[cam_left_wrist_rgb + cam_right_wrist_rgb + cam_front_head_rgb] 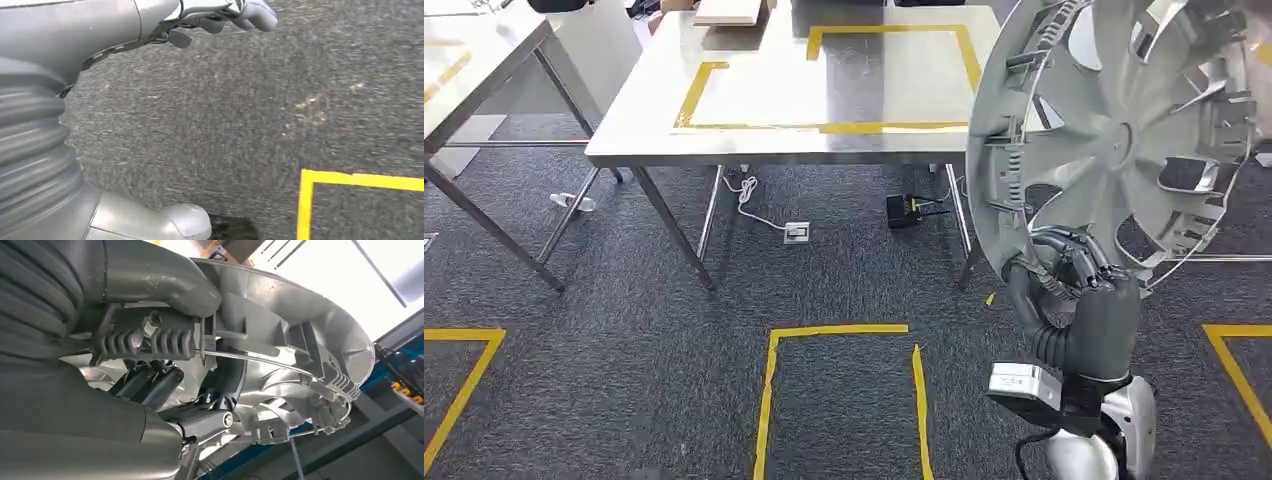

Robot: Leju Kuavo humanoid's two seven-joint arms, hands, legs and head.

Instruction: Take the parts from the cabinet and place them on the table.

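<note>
Silver plastic hubcap (pixel 1114 140) is held upright in front of robot, right hand (pixel 1079 290) gripping its lower rim, near steel table (pixel 754 140) w/ yellow tape. Left hand (pixel 220 17) hangs over grey carpet (pixel 250 115), fingers apart, holding nothing. No writing is readable.

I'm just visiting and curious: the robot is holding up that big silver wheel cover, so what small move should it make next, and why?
Probably a step forward toward the steel table. The right hand grips the wheel cover by its lower rim and holds it upright, but dark carpet lies between the robot and the table. The yellow-taped rectangle on the tabletop looks like the drop spot.
</note>
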